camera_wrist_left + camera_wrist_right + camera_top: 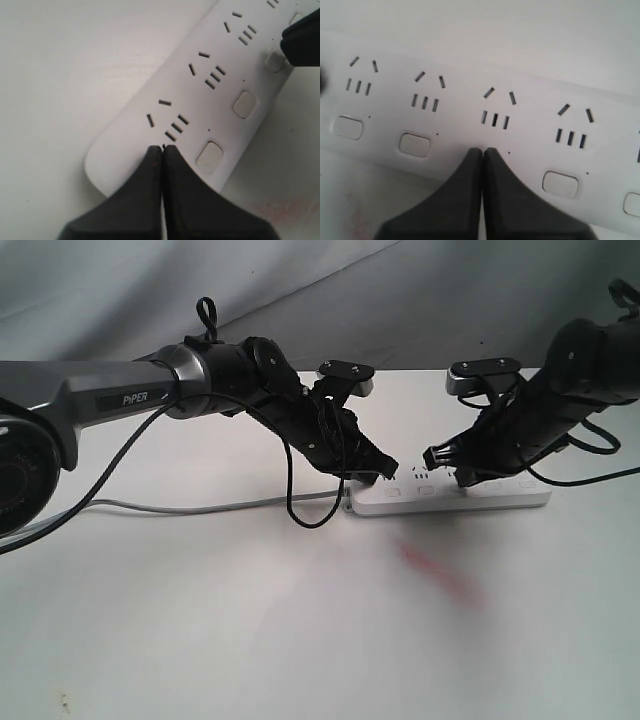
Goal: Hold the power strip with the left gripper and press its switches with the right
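Observation:
The white power strip [480, 502] lies on the table right of centre, its grey cord [200, 507] running off left. My left gripper [385, 476] is shut, fingertips together and set down on the strip's cord end [163, 147], beside the first switch [209, 156]. My right gripper [458, 478] is shut too, its tips [483, 150] down on the strip [465, 55] where the middle switch sits, hiding it. Two switches [414, 144] show to one side and two [560, 183] to the other. The right gripper [302, 42] also appears in the left wrist view.
The white table [250, 640] carries a reddish smear [440, 572] in front of the strip. A black cable loop [310, 510] hangs from the left arm near the strip's end. A grey backdrop rises behind the table.

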Controlling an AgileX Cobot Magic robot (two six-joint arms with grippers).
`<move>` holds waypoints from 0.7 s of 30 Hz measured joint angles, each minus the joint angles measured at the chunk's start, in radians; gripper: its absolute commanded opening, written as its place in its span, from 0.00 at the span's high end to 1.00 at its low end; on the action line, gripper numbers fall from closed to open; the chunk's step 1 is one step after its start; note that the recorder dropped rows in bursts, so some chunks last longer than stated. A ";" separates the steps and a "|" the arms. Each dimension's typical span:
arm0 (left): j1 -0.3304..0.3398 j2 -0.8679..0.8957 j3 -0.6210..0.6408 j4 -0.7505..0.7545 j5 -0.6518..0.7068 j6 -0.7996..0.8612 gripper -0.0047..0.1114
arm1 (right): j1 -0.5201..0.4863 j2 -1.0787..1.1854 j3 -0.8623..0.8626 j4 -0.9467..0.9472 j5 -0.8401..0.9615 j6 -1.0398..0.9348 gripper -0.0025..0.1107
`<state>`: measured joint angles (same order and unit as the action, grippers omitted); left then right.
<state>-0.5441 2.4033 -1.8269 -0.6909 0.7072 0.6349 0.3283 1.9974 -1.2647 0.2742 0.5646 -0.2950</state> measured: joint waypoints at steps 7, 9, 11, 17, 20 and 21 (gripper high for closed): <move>0.000 0.000 0.000 0.000 0.000 0.000 0.96 | 0.000 0.031 -0.003 0.000 -0.015 0.000 0.98; 0.000 0.000 0.000 0.000 0.000 0.000 0.96 | 0.000 0.036 -0.007 0.000 -0.020 0.000 0.98; 0.000 0.000 0.000 0.000 0.000 0.000 0.96 | 0.000 0.042 -0.011 0.000 -0.026 0.000 0.98; 0.000 0.000 0.000 0.000 0.000 -0.002 0.96 | 0.000 0.062 -0.020 0.002 -0.027 0.000 0.98; 0.000 0.000 0.000 0.000 0.000 -0.004 0.96 | 0.000 0.066 -0.018 0.001 -0.027 0.000 0.98; 0.000 0.000 0.000 0.000 0.000 -0.004 0.96 | 0.000 0.067 -0.018 -0.006 -0.025 0.009 0.98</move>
<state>-0.5441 2.4033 -1.8269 -0.6909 0.7072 0.6312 0.3283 2.0642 -1.2828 0.2686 0.5392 -0.2864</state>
